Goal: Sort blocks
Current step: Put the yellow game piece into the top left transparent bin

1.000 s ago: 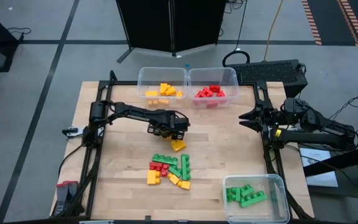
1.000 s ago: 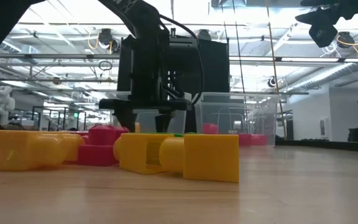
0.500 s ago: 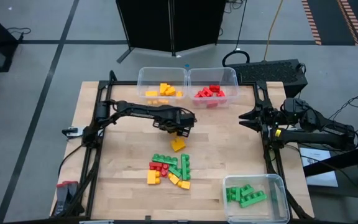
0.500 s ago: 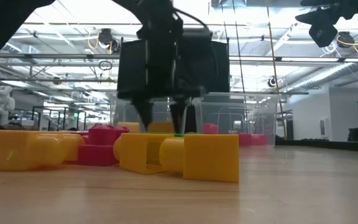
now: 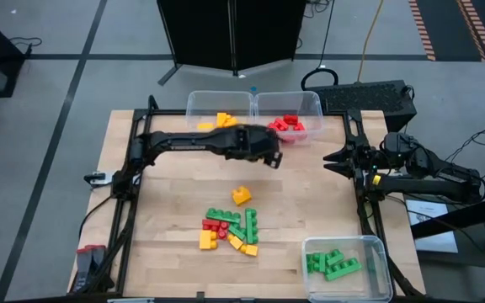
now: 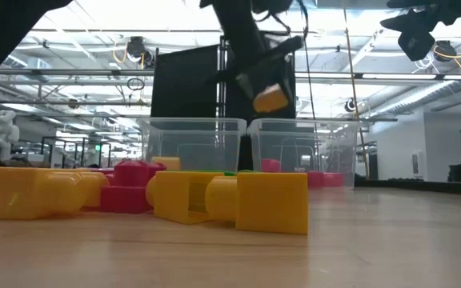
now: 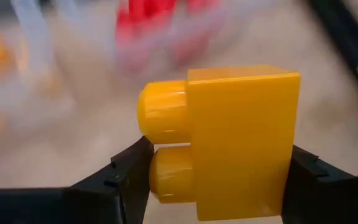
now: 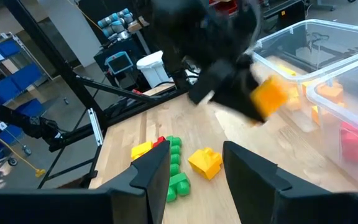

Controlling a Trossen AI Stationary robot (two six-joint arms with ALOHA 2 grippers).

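Observation:
My left gripper point(image 5: 269, 159) hangs above the table just near of the two far bins, shut on a yellow block point(image 7: 229, 143), which also shows in the low view point(image 6: 270, 98) and the right wrist view point(image 8: 270, 96). A pile of green, red and yellow blocks point(image 5: 230, 229) lies on the table's middle, with a lone yellow block point(image 5: 242, 195) just beyond it. My right gripper point(image 5: 331, 160) waits open at the table's right edge, nothing between its fingers point(image 8: 157, 171). My left gripper pinches the yellow block between its two fingers. One finger point(image 7: 129, 171) lies against the studded face point(image 7: 166, 168), the other point(image 7: 306, 171) against the opposite face. The fingers slant down from the table's left. The block is lifted clear, high above the table.
At the far edge stand two clear bins, one with yellow blocks point(image 5: 219, 108) and one with red blocks point(image 5: 290, 114). A third clear bin with green blocks point(image 5: 345, 265) stands at the near right corner. Bare wood lies between the pile and the far bins.
My left gripper has risen from just above the table and gone toward the far bins and the table's right, tipping less steeply downward. The yellow block it holds has come up clear of the table. The lone yellow block and the pile have stayed put.

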